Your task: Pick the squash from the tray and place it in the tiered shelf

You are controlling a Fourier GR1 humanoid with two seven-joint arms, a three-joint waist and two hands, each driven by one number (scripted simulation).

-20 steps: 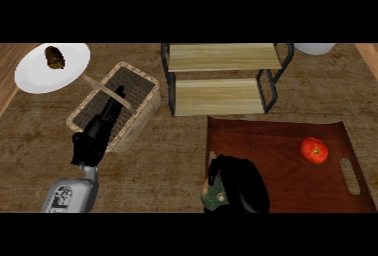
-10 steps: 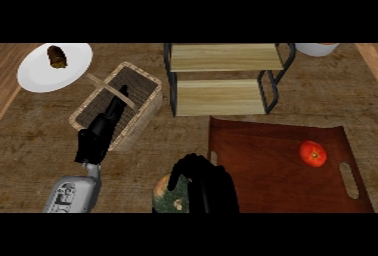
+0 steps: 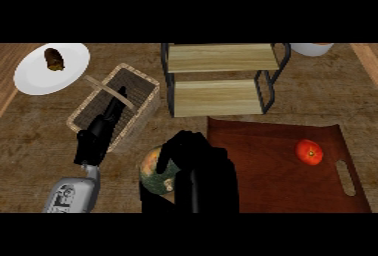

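Observation:
The squash (image 3: 154,171) is green with orange patches and sits just left of the brown tray (image 3: 273,180), partly hidden. My right hand (image 3: 193,165) is over it, fingers curled round its right side and top. The tiered shelf (image 3: 221,77) stands at the back centre, with two light wooden levels in a black frame. My left hand (image 3: 100,135) rests open at the left, fingers pointing up over the wicker basket (image 3: 111,112). A red tomato (image 3: 309,152) lies on the tray's right part.
A white plate (image 3: 40,75) with a brown item (image 3: 54,58) is at the back left. A white bowl (image 3: 310,48) shows at the back right, beside the shelf. The tray has a handle slot (image 3: 344,177) on its right edge.
My right hand has moved left and slightly away from me with the squash, from over the tray's left part to just past its left edge. The left hand has stayed put.

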